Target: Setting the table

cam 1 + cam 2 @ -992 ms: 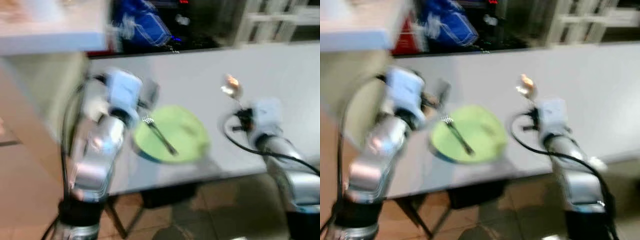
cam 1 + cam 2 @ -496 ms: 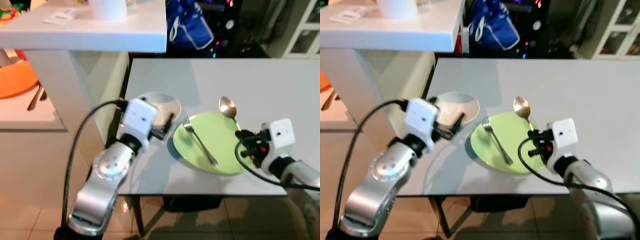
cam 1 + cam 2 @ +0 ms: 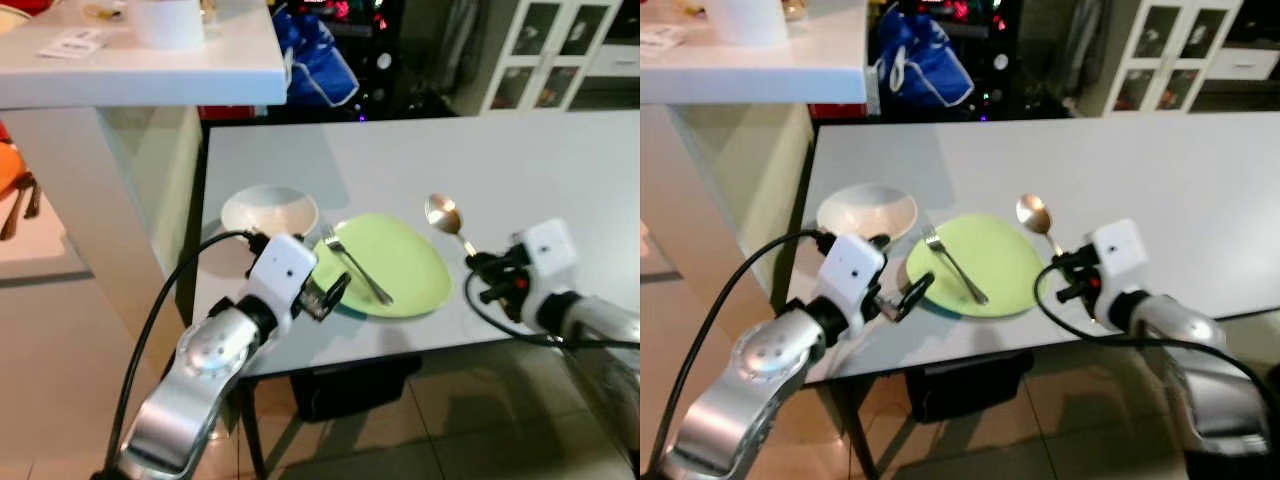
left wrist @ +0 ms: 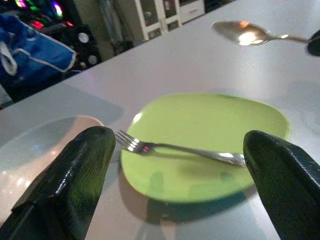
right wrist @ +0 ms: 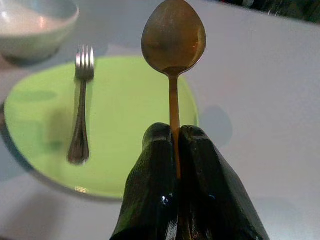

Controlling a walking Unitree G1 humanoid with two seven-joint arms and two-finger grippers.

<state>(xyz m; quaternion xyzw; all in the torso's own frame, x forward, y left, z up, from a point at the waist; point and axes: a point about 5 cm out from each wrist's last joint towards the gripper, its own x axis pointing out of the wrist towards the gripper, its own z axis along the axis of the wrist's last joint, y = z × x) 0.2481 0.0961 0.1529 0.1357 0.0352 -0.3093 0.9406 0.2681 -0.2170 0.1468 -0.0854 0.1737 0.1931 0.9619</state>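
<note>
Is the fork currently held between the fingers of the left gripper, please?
No, the fork lies on the green plate, with the left gripper open and apart from it.

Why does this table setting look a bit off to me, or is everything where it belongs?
One oddity: the fork lies across the middle of the green plate, not beside it. The white bowl sits upright and nothing is spilled. The right gripper holds the spoon above the table; the left gripper is open.

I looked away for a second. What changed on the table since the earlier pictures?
The left gripper drew back from beside the bowl to the near edge of the green plate, fingers open. Much of the shift is camera motion. Unchanged: the fork lies on the plate, and the right gripper holds the spoon.
</note>
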